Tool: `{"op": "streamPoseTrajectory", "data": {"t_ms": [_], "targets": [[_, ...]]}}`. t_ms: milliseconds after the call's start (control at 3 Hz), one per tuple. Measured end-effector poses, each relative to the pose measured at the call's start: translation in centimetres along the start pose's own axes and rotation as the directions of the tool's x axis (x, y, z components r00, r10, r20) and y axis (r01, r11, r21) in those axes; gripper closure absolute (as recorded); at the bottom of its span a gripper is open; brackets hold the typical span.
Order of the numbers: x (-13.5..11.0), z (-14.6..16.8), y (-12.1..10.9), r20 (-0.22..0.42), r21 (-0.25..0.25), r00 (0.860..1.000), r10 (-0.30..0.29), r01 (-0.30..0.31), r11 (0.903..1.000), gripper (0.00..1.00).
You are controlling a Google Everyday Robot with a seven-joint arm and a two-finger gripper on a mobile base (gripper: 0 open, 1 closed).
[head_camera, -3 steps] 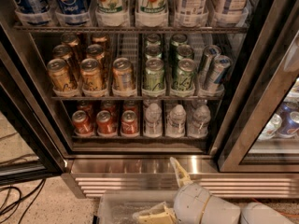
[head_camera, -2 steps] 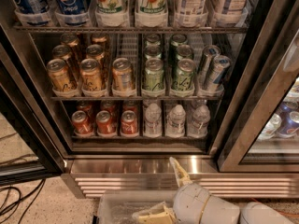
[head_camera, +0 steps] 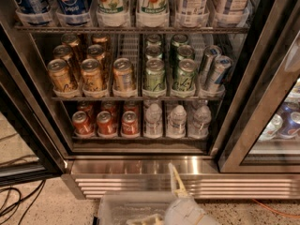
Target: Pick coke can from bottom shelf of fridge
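- on the bottom shelf (head_camera: 140,137) of the fridge (head_camera: 140,167): six red cans in view. three stand at the front rail and three right behind them, filling the left half of that shelf.
- on the right half of the bottom shelf: three clear water bottles (head_camera: 177,121) in the front row.
- one rack above the bottom shelf: seven gold-orange cans (head_camera: 91,74) on the left, six green cans (head_camera: 154,74) in the middle, and two slim silver cans (head_camera: 213,67) tilted at the right.
- two racks above the bottom shelf: six large cans (head_camera: 154,3), with only their lower parts in view.
- coke can (head_camera: 130,123): the front red can nearest the middle of the bottom shelf. it stands upright just beside the first water bottle, small, with a red body, white lettering and a silver top.
- gripper (head_camera: 159,200): below the bottom shelf, in front of the fridge's steel base and well apart from the coke can. its two pale fingers (head_camera: 176,182) are spread wide, one pointing up and one to the left, with nothing held.
- under the gripper: one clear plastic bin (head_camera: 117,205).
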State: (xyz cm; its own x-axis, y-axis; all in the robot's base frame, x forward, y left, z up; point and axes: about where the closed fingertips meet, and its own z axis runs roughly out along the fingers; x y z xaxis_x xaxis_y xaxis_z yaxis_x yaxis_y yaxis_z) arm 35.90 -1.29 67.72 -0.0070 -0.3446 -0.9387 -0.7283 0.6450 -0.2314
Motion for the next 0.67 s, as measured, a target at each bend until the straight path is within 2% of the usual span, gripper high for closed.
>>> {"op": "streamPoseTrajectory", "data": {"t_ms": [333, 667], "targets": [[-3.0, 1.8, 0.7, 0.072, 0.072, 0.973, -0.218, 0.213, 0.9744, 0.00], [-3.1, 5.1, 1.5, 0.115, 0.122, 0.943, -0.313, 0.299, 0.9464, 0.00]]}}
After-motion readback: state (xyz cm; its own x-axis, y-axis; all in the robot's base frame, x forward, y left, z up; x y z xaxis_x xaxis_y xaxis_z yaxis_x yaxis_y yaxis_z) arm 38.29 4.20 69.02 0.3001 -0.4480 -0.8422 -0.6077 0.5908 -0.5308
